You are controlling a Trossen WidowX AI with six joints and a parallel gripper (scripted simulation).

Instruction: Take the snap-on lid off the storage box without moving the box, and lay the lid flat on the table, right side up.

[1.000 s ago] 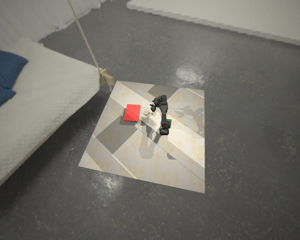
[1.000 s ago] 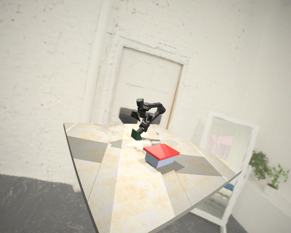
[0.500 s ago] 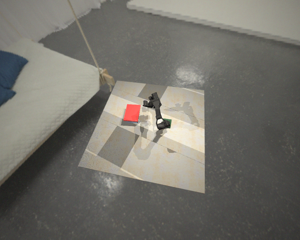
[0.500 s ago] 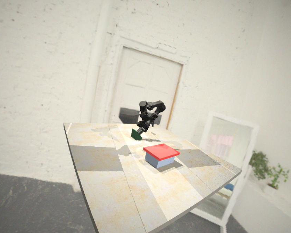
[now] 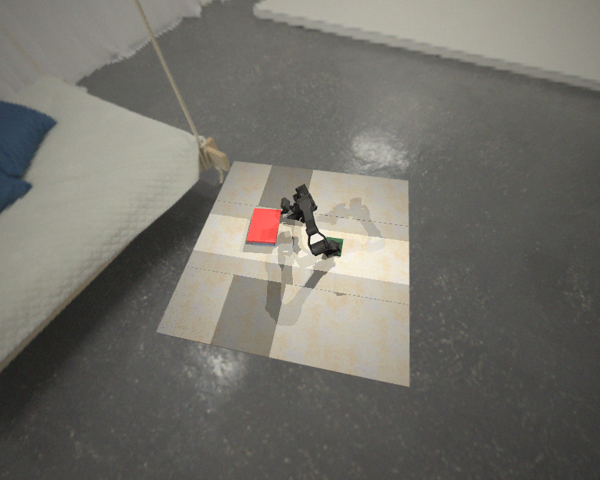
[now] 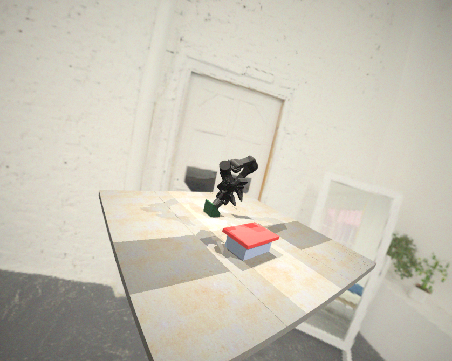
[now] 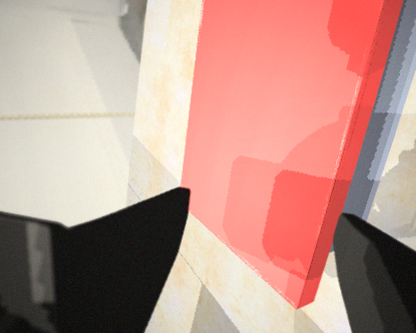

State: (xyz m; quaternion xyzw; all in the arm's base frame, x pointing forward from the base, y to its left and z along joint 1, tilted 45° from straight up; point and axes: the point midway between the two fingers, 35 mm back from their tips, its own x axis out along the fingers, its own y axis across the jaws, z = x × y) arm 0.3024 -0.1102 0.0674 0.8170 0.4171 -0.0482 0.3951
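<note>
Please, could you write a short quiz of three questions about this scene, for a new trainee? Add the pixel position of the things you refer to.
1. True or false: the red lid (image 5: 263,226) (image 6: 251,234) (image 7: 270,110) is on the storage box (image 5: 260,244) (image 6: 253,251) (image 7: 367,150).
2. Multiple choice: how does the gripper (image 5: 284,207) (image 6: 238,201) (image 7: 261,213) stand?
A) shut on the lid
B) open, with nothing held
C) shut on the box
3. Fill in the blank: the small block-like piece at the foot of the arm (image 5: 311,216) (image 6: 244,165) is coloured ____.

Key: 1. True. 2. B. 3. Green.
</note>
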